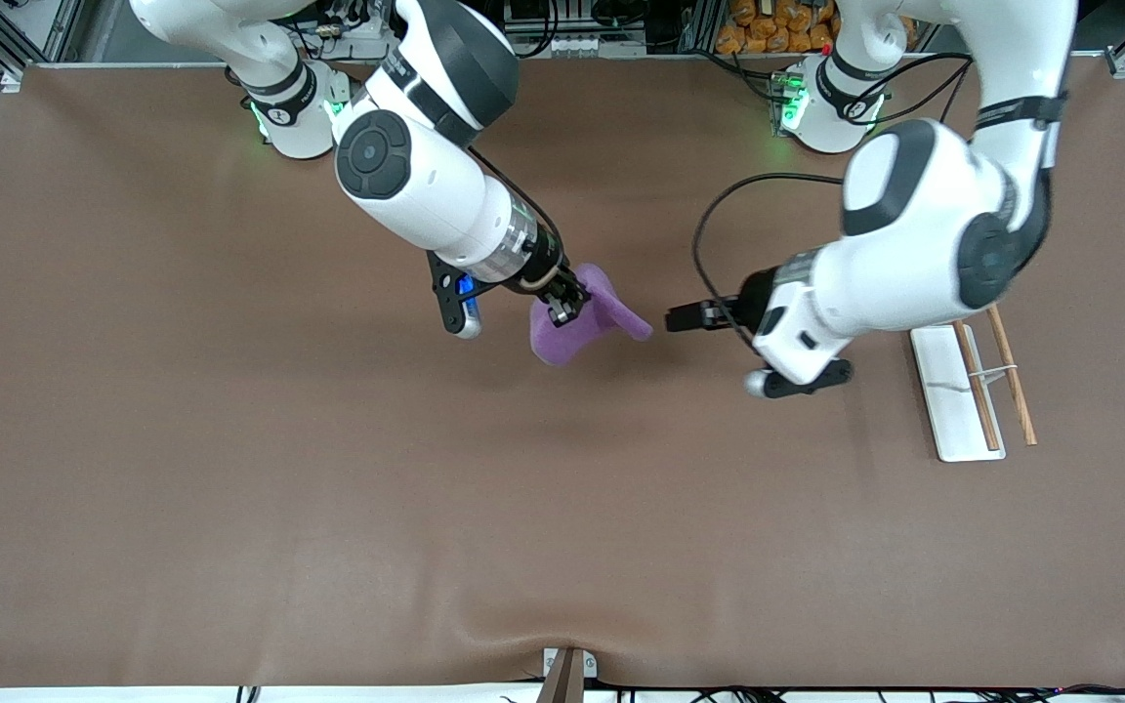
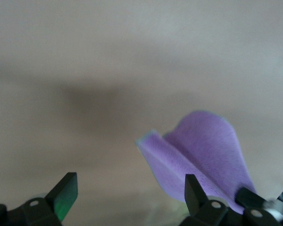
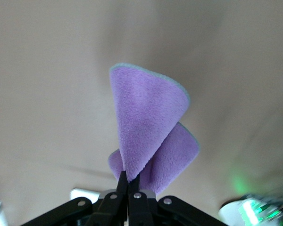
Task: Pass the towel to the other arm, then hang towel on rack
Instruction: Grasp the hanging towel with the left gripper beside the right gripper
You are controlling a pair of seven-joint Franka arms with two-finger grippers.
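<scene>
Over the brown desk's middle, the right gripper (image 1: 567,310) is pinching the purple towel (image 1: 587,317) aloft, its free corner pointing toward the left gripper (image 1: 685,317), which is hovering level just beside it with fingers spread wide, the rack (image 1: 973,389) standing near the left arm's edge.

Purple towel hanging just ahead of the parted left gripper

The left gripper (image 2: 127,195) holds its two dark fingers (image 2: 63,190) wide apart over the blurred brown table (image 2: 108,52). The folded towel (image 2: 203,150), pale-edged, hangs in the air beside one fingertip, untouched by either finger.
</scene>
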